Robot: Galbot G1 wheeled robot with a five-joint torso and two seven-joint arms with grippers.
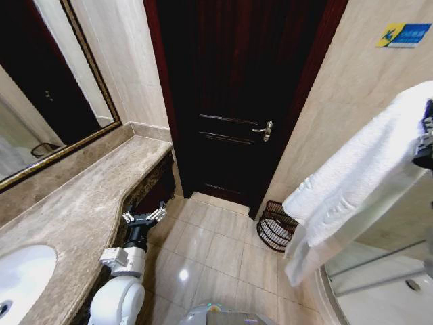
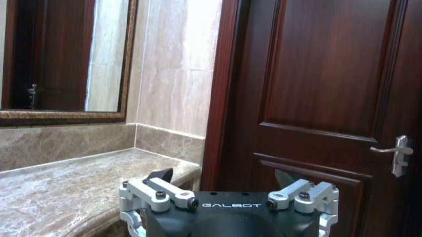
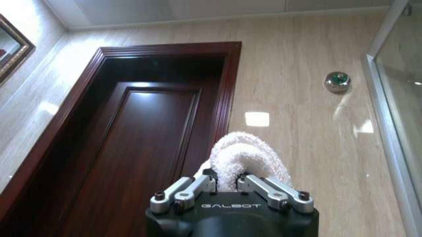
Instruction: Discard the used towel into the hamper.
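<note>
Head view, L to R. Lower left: marble tabletop [image 1: 81, 203] w/ sink; left pincer [image 1: 143, 217] parked beside its edge, jaws spread wide, holding nothing. Centre: dark door [image 1: 237, 101], tiled floor [image 1: 210, 250] below. Right of centre, low: hamper [image 1: 277, 225] standing on floor against wall, beside door frame. Right edge: white towel [image 1: 358, 183] hanging from right pincer [image 3: 226, 180], jaws narrow, clamped on the towel's bunched top. Towel's lower end hangs right beside hamper, overlapping its right edge in view. Judgement: bring towel over hamper mouth, lower till trailing end is inside rim, then release; long drape may catch rim or spill outside.
</note>
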